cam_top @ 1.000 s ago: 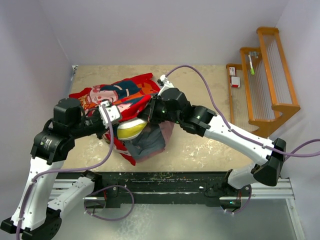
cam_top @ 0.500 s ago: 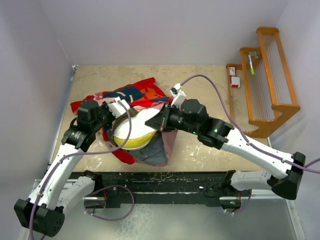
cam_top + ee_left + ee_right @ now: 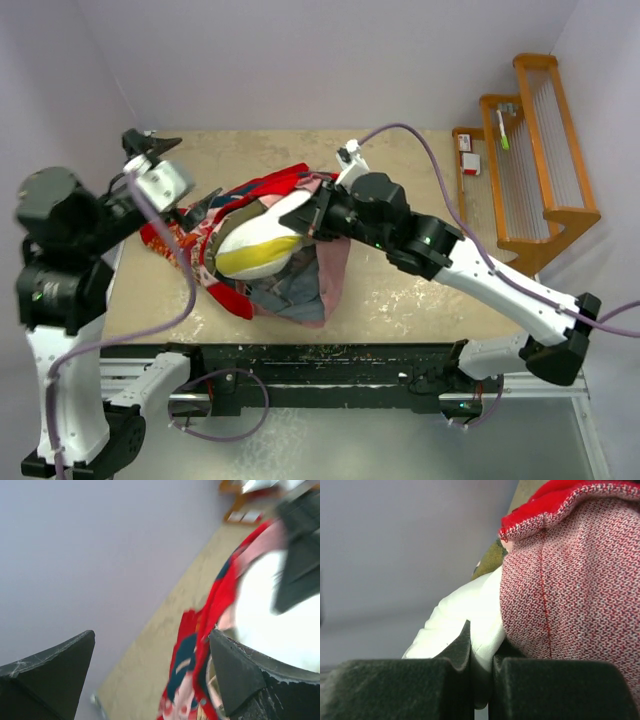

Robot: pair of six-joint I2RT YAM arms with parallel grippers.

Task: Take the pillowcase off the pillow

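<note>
The white pillow (image 3: 250, 250) with its yellow band lies at the table's middle, half out of the red-orange pillowcase (image 3: 262, 190), whose pinkish inside (image 3: 328, 268) hangs to the front. My right gripper (image 3: 302, 214) is shut on a fold of the pillow's white cloth (image 3: 465, 615), next to the pillowcase's mauve inside (image 3: 570, 580); its jaws (image 3: 482, 666) pinch the fold. My left gripper (image 3: 150, 148) hangs open in the air by the far left corner, apart from the cloth. Between its spread fingers (image 3: 150, 680) I see the pillowcase's edge and bare tabletop.
A wooden rack (image 3: 535, 150) stands off the table's right side. Purple walls close the left and back. The black mounting rail (image 3: 330, 365) runs along the near edge. Bare tabletop (image 3: 420, 170) shows at the back right.
My left gripper has let go of the pillowcase, opened wide and swung up and back to the far left. The right gripper stays shut on the pillow, and more of it shows.
</note>
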